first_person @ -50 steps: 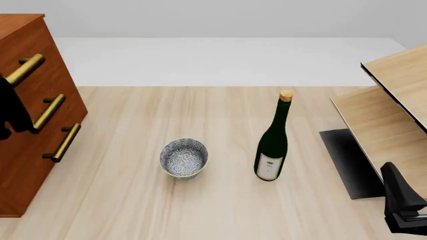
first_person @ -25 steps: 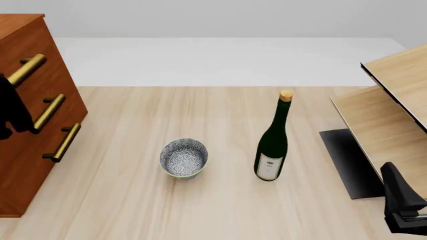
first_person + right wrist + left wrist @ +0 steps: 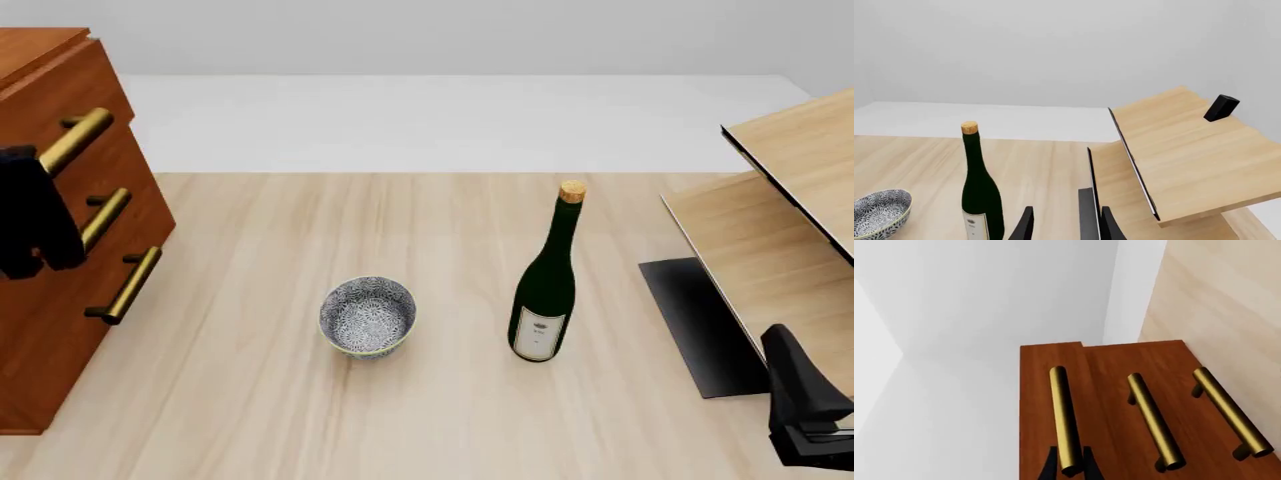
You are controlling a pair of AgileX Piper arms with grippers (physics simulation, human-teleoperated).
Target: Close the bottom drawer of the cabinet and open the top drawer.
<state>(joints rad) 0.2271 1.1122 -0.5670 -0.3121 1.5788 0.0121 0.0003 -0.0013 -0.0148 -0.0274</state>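
Note:
The reddish-brown cabinet (image 3: 27, 45) stands at the table's left edge. Its top drawer (image 3: 60, 95) sticks out a little past the two below it, which shows as a step (image 3: 1081, 345) in the left wrist view. My left gripper (image 3: 34, 175) is shut on the near end of that drawer's brass handle (image 3: 1062, 420), with a finger on each side of the bar. The bottom drawer (image 3: 67, 335) sits flush with the middle one, and its handle (image 3: 127, 285) is free. My right gripper (image 3: 1066, 227) hangs open and empty at the near right (image 3: 787, 360), far from the cabinet.
A patterned bowl (image 3: 367, 316) and a green corked bottle (image 3: 545, 290) stand mid-table. A pale-wood shelf unit (image 3: 787, 200) with a black base plate (image 3: 694, 320) fills the right side, close in front of my right gripper.
The top drawer has slid out slightly to the right, and my left gripper has moved with it while holding the handle. The right arm has stayed still.

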